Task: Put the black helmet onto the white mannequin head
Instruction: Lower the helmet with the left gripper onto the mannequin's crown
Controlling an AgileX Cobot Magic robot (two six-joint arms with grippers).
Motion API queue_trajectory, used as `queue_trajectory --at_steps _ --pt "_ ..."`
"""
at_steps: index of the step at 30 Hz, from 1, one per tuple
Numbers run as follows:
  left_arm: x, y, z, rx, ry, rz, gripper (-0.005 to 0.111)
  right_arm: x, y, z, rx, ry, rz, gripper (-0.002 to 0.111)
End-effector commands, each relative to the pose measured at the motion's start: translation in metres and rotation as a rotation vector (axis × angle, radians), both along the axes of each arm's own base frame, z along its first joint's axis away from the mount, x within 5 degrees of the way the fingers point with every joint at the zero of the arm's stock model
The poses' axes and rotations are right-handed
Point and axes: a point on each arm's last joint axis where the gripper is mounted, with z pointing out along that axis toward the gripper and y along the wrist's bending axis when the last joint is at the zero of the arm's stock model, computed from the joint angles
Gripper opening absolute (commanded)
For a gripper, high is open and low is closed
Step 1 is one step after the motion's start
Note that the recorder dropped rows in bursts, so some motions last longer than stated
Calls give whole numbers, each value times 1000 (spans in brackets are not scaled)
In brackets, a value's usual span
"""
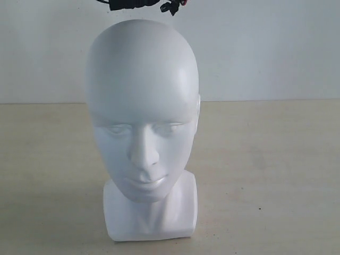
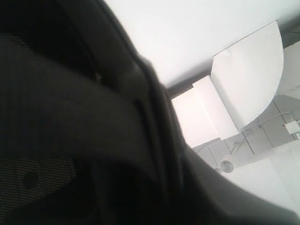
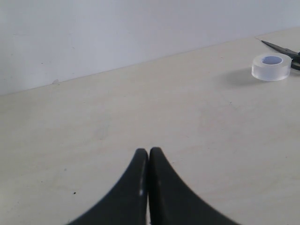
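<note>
The white mannequin head (image 1: 141, 106) stands upright on the pale table, face toward the exterior camera. Right above its crown, the lower edge of the black helmet (image 1: 133, 4) shows at the top border, with its strap and red buckle (image 1: 171, 6) dangling beside it. Most of the left wrist view is taken up by the helmet's dark shell and padding (image 2: 70, 117), very close. My left gripper's fingers cannot be picked out against it, but it carries the helmet in the air. My right gripper (image 3: 149, 152) is shut on nothing, low over bare table.
A clear tape roll (image 3: 271, 66) and black scissors (image 3: 283, 48) lie on the table (image 1: 276, 159) ahead of the right gripper. A plain white wall stands behind the table. White panels and a lamp (image 2: 227, 165) show past the helmet.
</note>
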Motion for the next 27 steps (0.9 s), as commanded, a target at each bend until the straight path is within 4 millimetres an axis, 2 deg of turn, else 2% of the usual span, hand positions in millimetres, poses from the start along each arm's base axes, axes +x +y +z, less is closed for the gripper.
queue_trajectory --at_steps 1,13,27 --pt "-10 8 1 -74 -38 -11 4 0 -1 2 -9 -18 -8 0" --pt "-16 10 -25 -16 30 -13 4 0 -1 2 -9 -18 -8 0" --pt "-26 15 -44 14 86 -12 4 0 -1 2 -9 -18 -8 0"
